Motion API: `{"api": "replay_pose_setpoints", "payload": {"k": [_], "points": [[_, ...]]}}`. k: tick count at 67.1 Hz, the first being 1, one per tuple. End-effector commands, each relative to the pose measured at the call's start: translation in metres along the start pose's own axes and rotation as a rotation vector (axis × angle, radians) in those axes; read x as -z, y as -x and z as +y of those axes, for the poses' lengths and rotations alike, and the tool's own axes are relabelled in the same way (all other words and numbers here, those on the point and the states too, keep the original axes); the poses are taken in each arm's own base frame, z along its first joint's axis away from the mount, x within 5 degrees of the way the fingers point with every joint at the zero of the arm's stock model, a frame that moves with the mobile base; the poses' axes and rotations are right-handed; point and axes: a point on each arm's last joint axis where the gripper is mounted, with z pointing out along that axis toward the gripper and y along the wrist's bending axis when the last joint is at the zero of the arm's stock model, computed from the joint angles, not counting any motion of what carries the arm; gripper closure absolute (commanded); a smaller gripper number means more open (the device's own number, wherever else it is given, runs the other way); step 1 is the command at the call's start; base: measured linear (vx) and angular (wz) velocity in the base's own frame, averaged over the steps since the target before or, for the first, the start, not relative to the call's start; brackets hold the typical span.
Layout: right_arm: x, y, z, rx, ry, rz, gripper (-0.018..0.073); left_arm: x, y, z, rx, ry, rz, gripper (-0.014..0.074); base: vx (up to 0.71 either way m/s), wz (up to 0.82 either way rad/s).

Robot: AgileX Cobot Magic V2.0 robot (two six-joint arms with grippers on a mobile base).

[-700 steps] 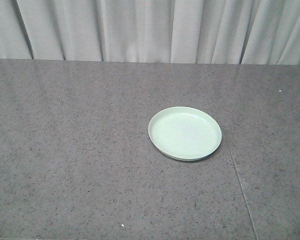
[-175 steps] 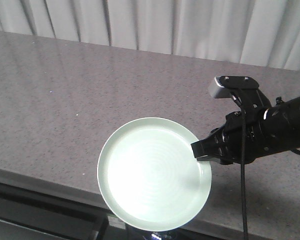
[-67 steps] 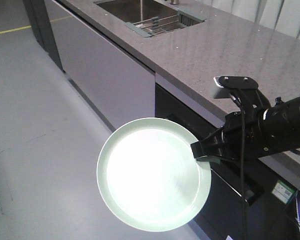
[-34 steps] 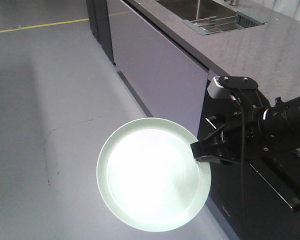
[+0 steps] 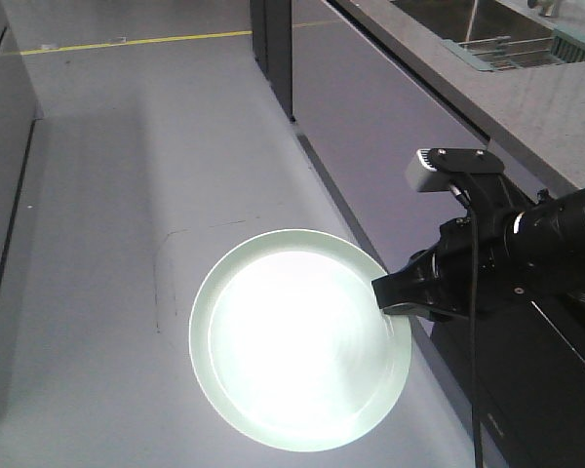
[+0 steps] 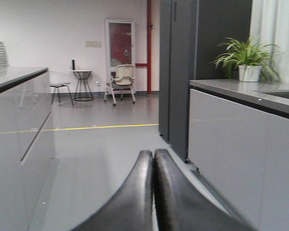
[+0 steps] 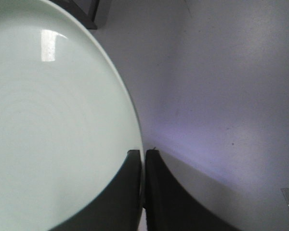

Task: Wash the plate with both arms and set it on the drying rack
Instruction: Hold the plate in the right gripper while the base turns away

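The pale mint-green plate (image 5: 292, 341) hangs over the grey floor, face up toward the front camera. My right gripper (image 5: 390, 295) is shut on its right rim. In the right wrist view the plate (image 7: 53, 120) fills the left side, and the right gripper (image 7: 143, 153) pinches the rim with one finger on each face. The left gripper (image 6: 153, 153) is shut with nothing in it, pointing down a corridor. The drying rack (image 5: 512, 49) shows at the top right, set over the sink in the counter, far from the plate.
A long grey counter (image 5: 526, 107) with cabinet fronts runs along the right. Tall dark cabinets (image 5: 273, 49) stand at the far end, short of a yellow floor line (image 5: 136, 42). The left wrist view shows a potted plant (image 6: 248, 57), a chair (image 6: 121, 82) and another counter (image 6: 14, 77).
The scene behind has slid right: the counter, sink and rack now sit further toward the top right and more floor shows. The plate stays held in the right gripper as before.
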Motion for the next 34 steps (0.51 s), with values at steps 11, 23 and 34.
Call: {"api": "replay_pose_setpoints", "payload": {"k": [11,23,34], "points": [[0.0147,0.0097,0.0072,0.006,0.017,-0.094,0.0561,0.0022,0.017,-0.0008,0.013,-0.005,-0.114,0.0603,-0.04,0.33],[0.0147,0.0097,0.0072,0.006,0.017,-0.094,0.0561,0.0022,0.017,-0.0008,0.013,-0.005,-0.114,0.0603,-0.04,0.33],[0.0147,0.0097,0.0072,0.006,0.017,-0.094,0.0561,0.0022,0.017,-0.0008,0.013,-0.005,-0.114,0.0603,-0.03,0.32]]}}
